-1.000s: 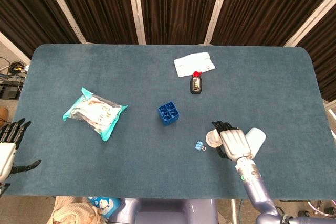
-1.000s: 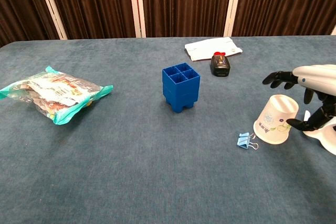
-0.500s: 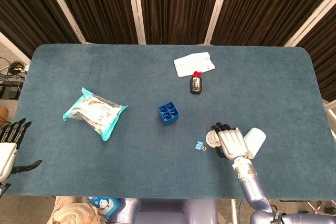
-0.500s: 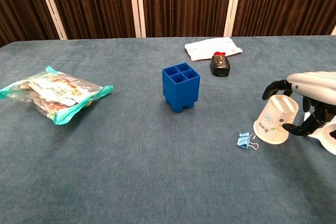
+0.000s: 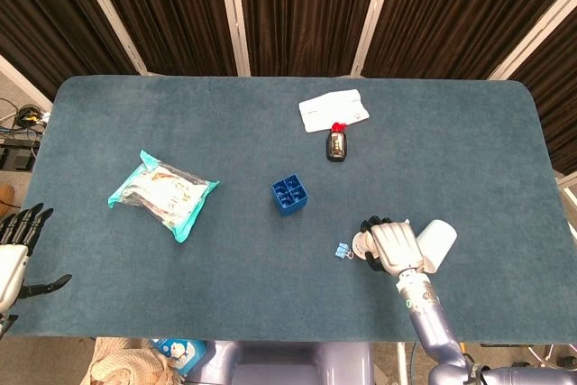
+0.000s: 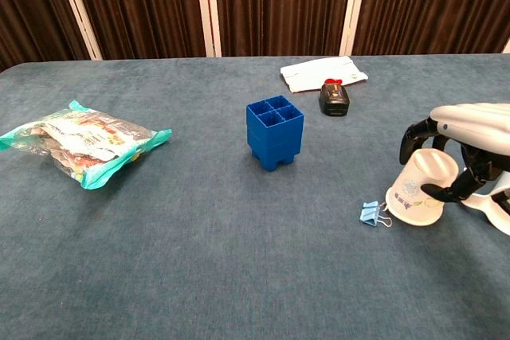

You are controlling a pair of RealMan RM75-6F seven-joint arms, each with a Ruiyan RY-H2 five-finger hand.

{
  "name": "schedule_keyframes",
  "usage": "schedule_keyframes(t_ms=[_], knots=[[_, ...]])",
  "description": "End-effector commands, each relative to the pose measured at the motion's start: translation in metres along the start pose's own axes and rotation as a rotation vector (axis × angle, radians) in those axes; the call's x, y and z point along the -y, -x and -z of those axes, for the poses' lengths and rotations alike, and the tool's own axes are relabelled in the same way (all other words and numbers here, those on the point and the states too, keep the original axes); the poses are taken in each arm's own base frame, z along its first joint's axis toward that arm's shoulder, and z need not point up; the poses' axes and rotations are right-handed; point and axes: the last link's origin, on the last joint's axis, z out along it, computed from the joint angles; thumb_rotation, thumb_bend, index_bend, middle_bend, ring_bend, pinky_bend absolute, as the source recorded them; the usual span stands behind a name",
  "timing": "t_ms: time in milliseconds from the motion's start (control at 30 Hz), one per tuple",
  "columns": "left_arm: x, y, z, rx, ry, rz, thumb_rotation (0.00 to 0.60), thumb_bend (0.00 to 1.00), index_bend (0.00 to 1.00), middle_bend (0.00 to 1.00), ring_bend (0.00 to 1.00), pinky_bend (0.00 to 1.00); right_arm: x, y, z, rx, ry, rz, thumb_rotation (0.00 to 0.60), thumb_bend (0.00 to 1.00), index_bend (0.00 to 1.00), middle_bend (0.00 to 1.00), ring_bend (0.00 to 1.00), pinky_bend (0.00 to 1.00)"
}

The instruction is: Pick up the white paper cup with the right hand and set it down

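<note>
The white paper cup (image 6: 418,193) stands tilted on its wide end near the table's right front, its printed side facing the chest view. My right hand (image 6: 466,121) arches over it, with fingers curled down the far side and the thumb against the near side, gripping it. From the head view the right hand (image 5: 389,245) hides most of the cup (image 5: 362,242); only a bit of rim shows at its left. My left hand (image 5: 13,250) hangs off the table's left edge, fingers spread and holding nothing.
A light-blue binder clip (image 6: 369,212) lies just left of the cup. A white object (image 5: 435,242) lies right of the hand. Mid-table stands a blue block (image 6: 274,133). A snack bag (image 6: 84,141) lies left. A black item (image 6: 334,98) and a white packet (image 6: 323,73) lie behind.
My right hand has lowered and curled its fingers around the cup. The cup has tipped further over. The left hand has stayed put.
</note>
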Motion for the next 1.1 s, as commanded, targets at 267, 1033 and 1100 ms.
schedule_keyframes(t_ms=[267, 1033, 1100], knots=[[-0.001, 0.001, 0.001, 0.000, 0.002, -0.009, 0.600, 0.00, 0.00, 0.00, 0.00, 0.00, 0.036, -0.037, 0.026, -0.090, -0.140, -0.022, 0.600, 0.40, 0.36, 0.31, 0.35, 0.54], [-0.001, 0.001, 0.000, 0.008, 0.002, -0.006, 0.600, 0.00, 0.00, 0.00, 0.00, 0.00, 0.037, -0.004, 0.019, -0.016, -0.101, -0.033, 0.600, 0.40, 0.36, 0.31, 0.35, 0.54], [0.000, 0.001, -0.001, 0.008, -0.001, -0.007, 0.600, 0.00, 0.00, 0.00, 0.00, 0.00, 0.039, -0.001, 0.018, -0.013, -0.095, -0.037, 0.600, 0.40, 0.36, 0.31, 0.35, 0.54]])
